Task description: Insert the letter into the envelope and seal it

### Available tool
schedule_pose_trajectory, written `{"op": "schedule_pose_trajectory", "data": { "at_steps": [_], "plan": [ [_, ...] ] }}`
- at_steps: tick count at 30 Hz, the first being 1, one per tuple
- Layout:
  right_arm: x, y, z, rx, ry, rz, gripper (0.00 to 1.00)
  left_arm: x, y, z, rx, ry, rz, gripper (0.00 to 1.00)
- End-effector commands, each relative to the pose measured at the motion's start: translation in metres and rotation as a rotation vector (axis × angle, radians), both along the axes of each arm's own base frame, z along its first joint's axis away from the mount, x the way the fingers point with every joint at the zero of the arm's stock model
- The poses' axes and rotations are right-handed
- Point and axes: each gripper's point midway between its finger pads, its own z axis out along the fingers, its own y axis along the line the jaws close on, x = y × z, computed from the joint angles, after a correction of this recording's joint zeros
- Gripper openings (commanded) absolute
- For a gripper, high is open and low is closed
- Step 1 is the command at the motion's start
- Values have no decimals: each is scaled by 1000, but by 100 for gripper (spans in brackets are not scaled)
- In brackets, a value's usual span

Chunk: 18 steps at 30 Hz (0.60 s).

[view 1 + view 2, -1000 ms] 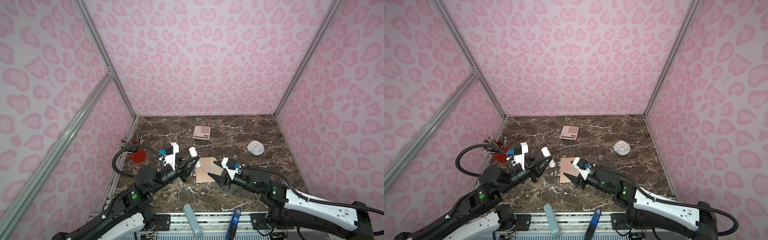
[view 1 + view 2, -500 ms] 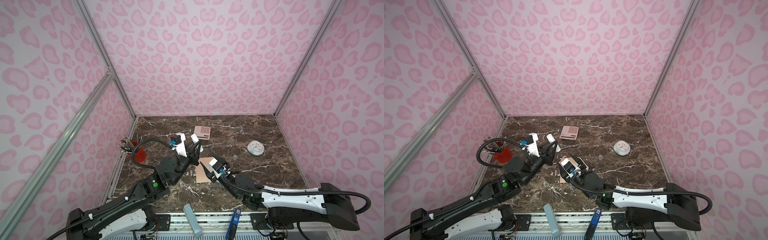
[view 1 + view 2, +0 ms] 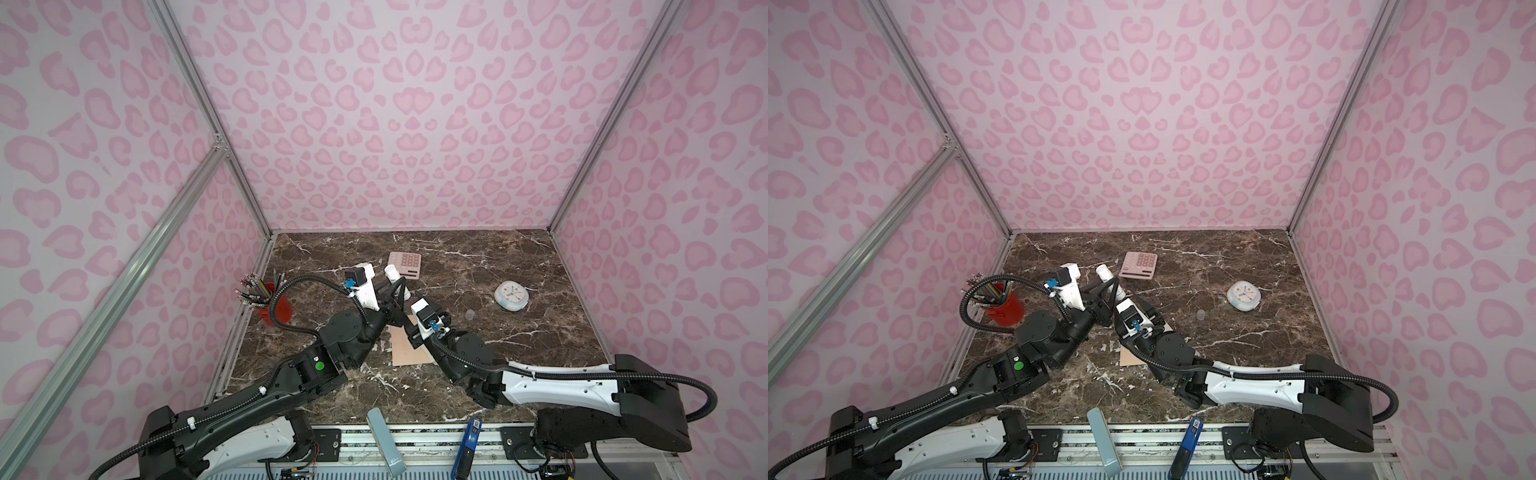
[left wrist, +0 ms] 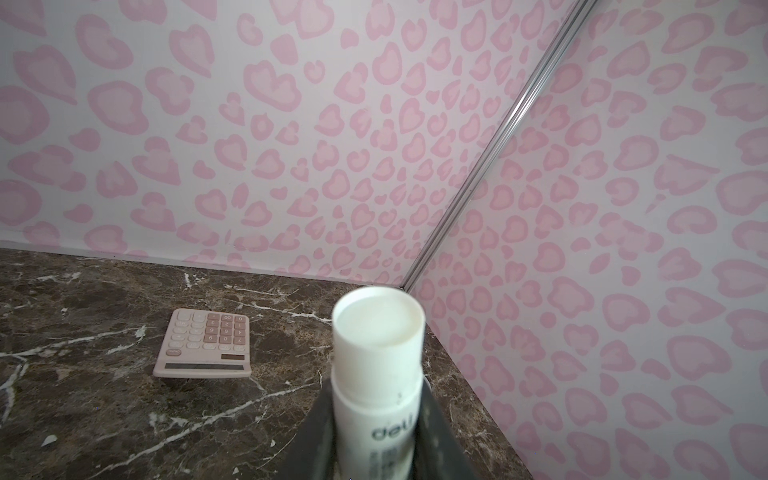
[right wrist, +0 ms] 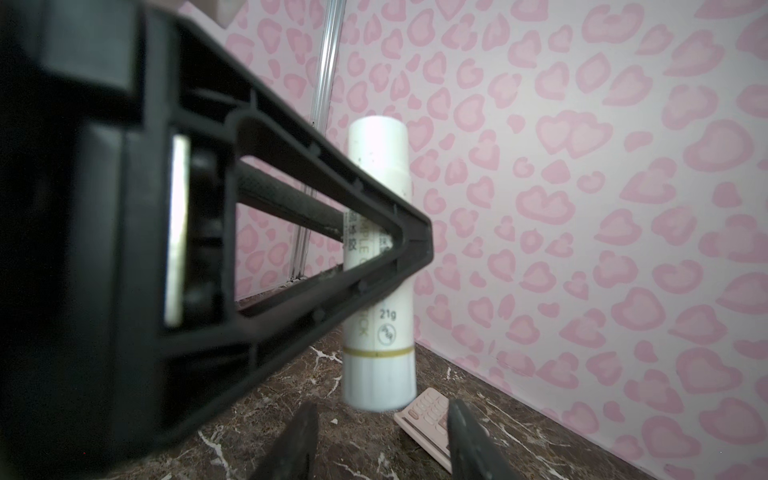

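A white glue stick (image 4: 378, 353) is held upright above the table, with my left gripper (image 4: 376, 415) shut on its middle; it also shows in both top views (image 3: 392, 274) (image 3: 1106, 275). In the right wrist view the glue stick (image 5: 380, 291) hangs just beyond my right gripper (image 5: 380, 411), which stands open with nothing between its fingers. The peach-tan envelope (image 3: 409, 351) (image 3: 1131, 358) lies flat on the marble, partly under both arms. The letter is out of view.
A pink calculator (image 3: 405, 264) (image 4: 205, 345) lies behind the grippers. A pale clock (image 3: 511, 296) sits at the right. A red cup of pencils (image 3: 276, 307) stands by the left wall. Two tools (image 3: 386, 440) (image 3: 467, 440) rest on the front rail.
My left gripper has moved the glue stick toward the back. The right arm has swung in to the left until its gripper sits right under the stick, jaws a little narrower.
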Motion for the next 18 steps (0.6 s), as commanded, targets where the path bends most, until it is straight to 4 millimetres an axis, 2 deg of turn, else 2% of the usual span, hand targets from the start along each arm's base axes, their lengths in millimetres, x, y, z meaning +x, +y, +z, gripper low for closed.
{"op": "schedule_pose_trajectory", "data": {
  "at_steps": [1,9,18],
  "plan": [
    [2,2,7,48,-3,1,48,0,1,16,-61,-28,3,4],
    [7,4,3,59,9,-1,41,0,-1,14,-52,-23,-3,4],
    [8,4,5,56,6,-4,41,1,-4,10,-46,-15,-13,4]
  ]
}}
